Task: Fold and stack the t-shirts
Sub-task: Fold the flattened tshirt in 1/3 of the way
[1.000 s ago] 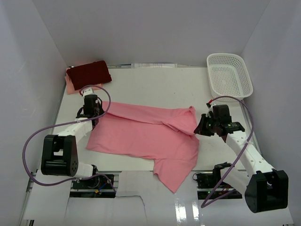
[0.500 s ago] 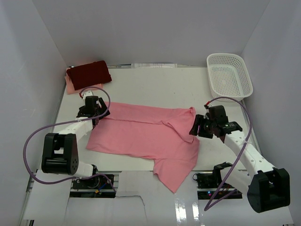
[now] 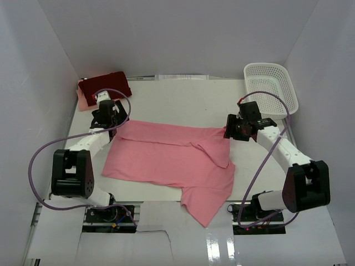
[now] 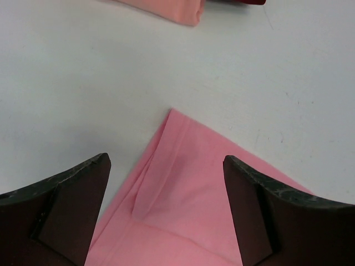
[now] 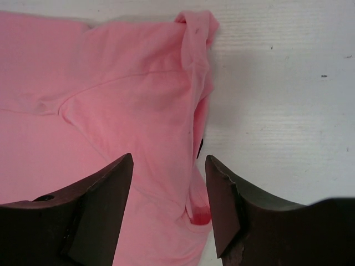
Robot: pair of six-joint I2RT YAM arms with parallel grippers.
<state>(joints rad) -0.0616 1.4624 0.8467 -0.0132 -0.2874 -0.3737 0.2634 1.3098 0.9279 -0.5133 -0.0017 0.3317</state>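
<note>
A salmon-pink t-shirt [image 3: 172,160] lies spread across the middle of the table, one sleeve trailing toward the front edge. My left gripper [image 3: 113,118] hovers open over its far left corner [image 4: 173,119], fingers either side of a small fold, holding nothing. My right gripper [image 3: 232,131] is open above the shirt's far right edge [image 5: 194,83], the cloth lying loose between its fingers [image 5: 111,188]. At the back left a folded dark maroon t-shirt [image 3: 105,86] rests on a folded pale peach-pink t-shirt [image 3: 83,101], whose edge [image 4: 166,10] shows in the left wrist view.
A white mesh basket [image 3: 270,88] stands at the back right corner. White walls close in the table on the left, back and right. Purple cables loop from both arms.
Both grippers went from shut to open, letting go of the salmon-pink shirt, and moved toward the back of the table. The shirt's far edge lies much as before.
</note>
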